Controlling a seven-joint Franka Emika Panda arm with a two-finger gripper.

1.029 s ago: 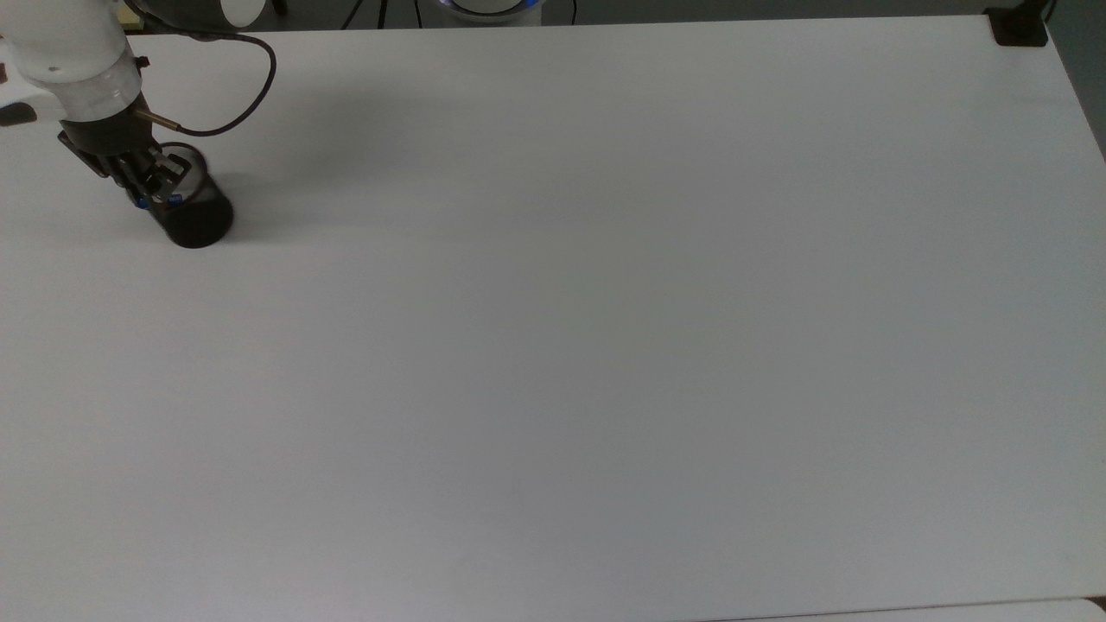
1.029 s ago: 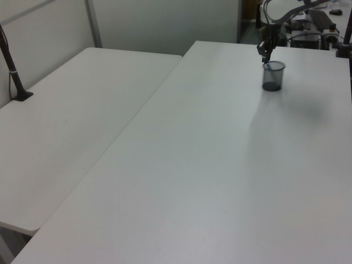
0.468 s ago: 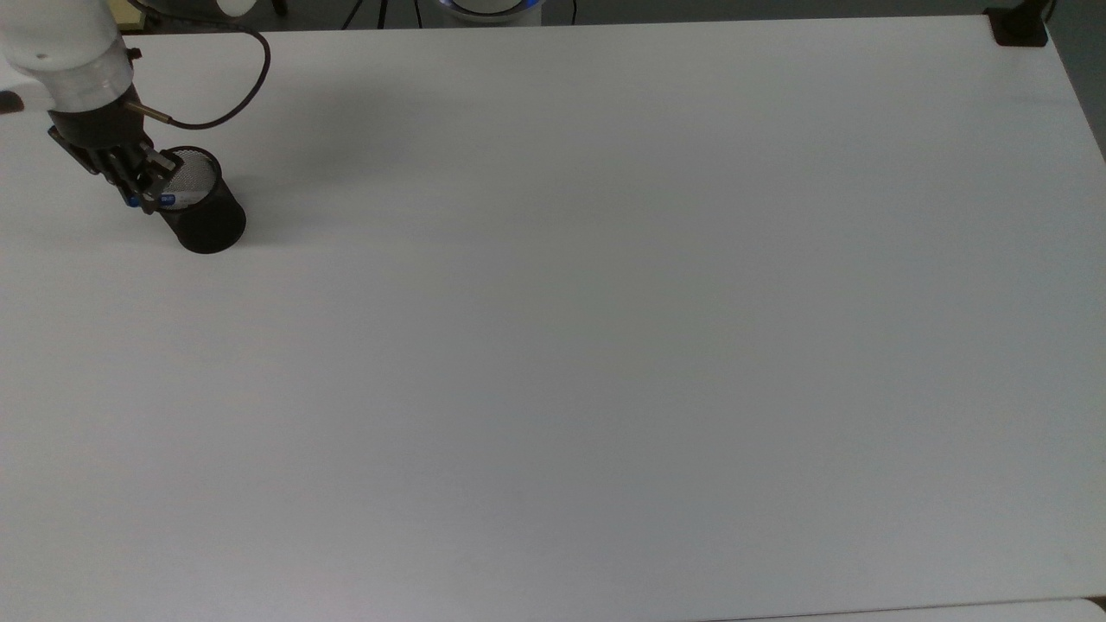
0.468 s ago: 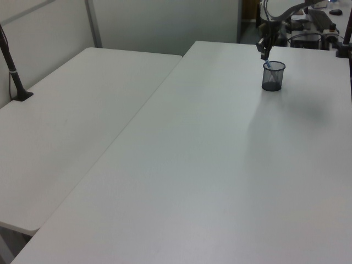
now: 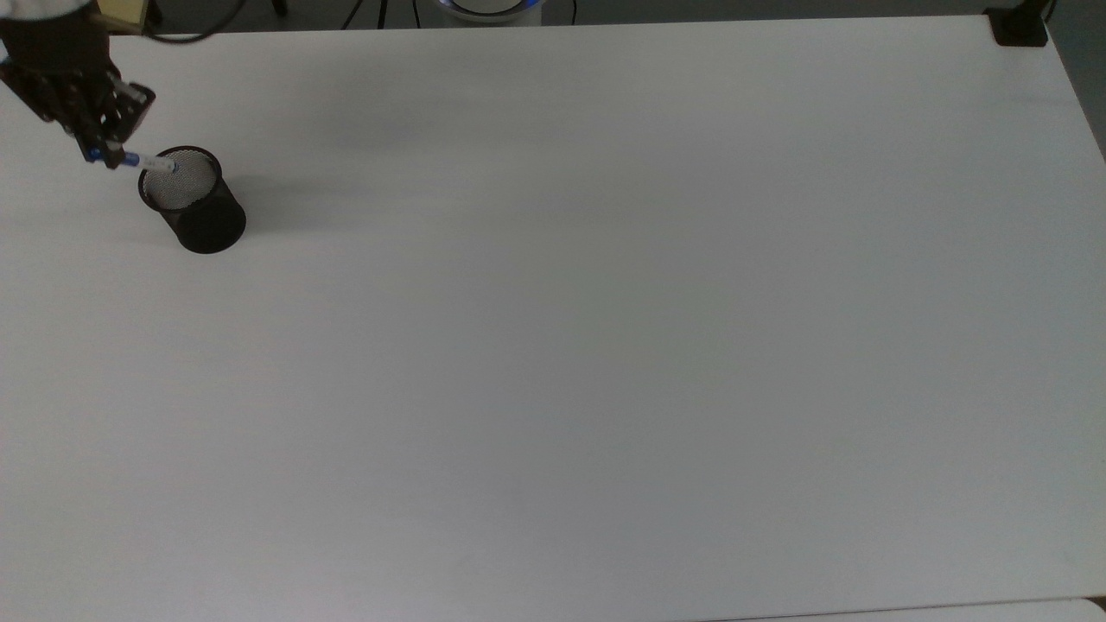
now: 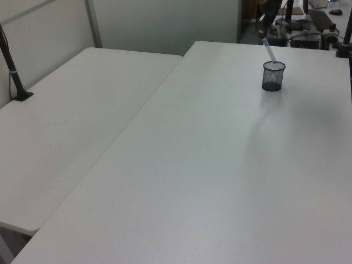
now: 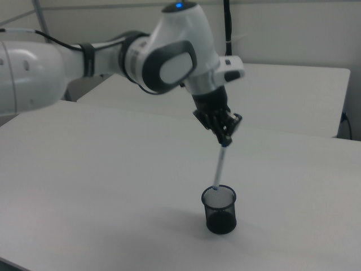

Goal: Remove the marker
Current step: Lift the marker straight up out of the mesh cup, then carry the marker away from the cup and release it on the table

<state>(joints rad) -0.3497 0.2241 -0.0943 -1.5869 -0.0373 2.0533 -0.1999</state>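
The white table [image 5: 605,345] carries a black mesh cup [image 5: 194,203] near the top view's left edge. Above the cup hangs the arm [image 7: 113,62], whose gripper [image 7: 225,138] is clamped on the blue upper end of the marker [image 7: 219,165]. The marker slants down (tilted, not upright), its lower tip just at the cup's rim, at the open mouth.
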